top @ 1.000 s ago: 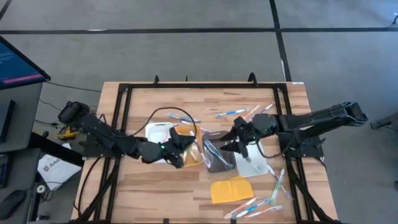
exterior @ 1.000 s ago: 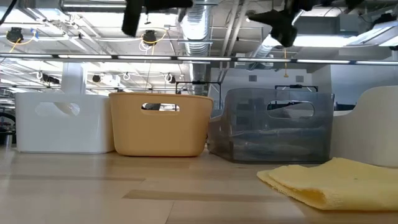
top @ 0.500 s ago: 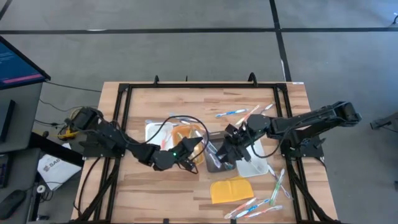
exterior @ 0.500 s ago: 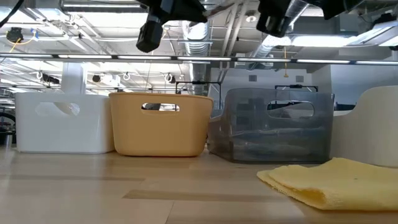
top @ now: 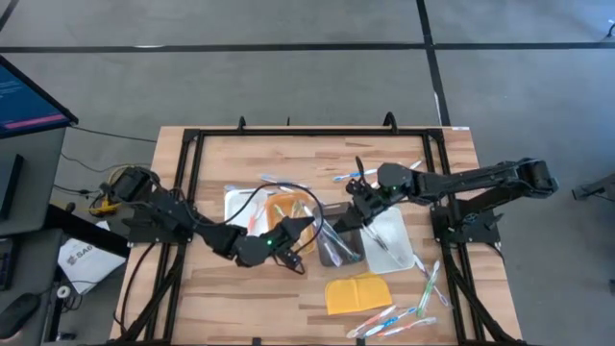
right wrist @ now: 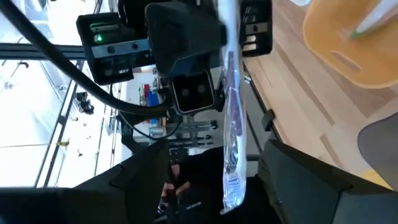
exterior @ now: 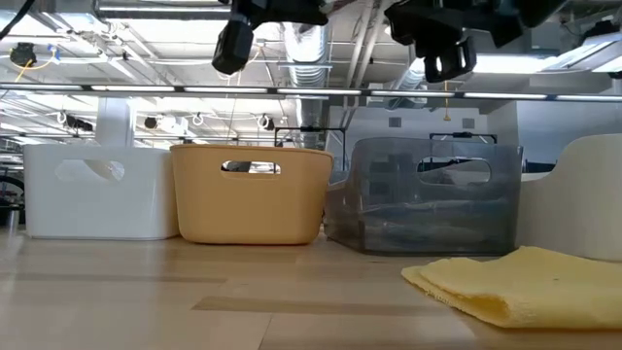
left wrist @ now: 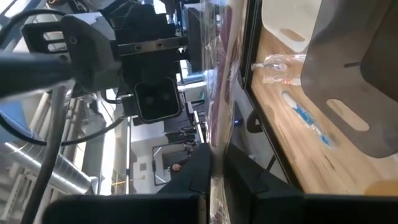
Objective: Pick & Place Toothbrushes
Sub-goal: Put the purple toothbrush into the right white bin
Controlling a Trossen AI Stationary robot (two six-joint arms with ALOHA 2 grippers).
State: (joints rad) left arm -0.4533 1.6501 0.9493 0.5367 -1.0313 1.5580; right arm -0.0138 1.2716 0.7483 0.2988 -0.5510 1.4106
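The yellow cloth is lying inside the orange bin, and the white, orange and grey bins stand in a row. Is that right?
Not quite. The yellow cloth lies on the bare table, in front of the grey bin; the low view shows it. The white bin, orange bin and grey one do stand in a row.

a lab: exposed ceiling ducts [exterior: 309,39], a monitor [top: 27,96], framed wooden table [top: 240,288].

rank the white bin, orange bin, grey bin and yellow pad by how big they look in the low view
1. grey bin, looks largest, though it may stand nearer the camera
2. orange bin and white bin, too alike to rank
3. yellow pad, flattest and cut off at the picture's edge, so its full size is unsure
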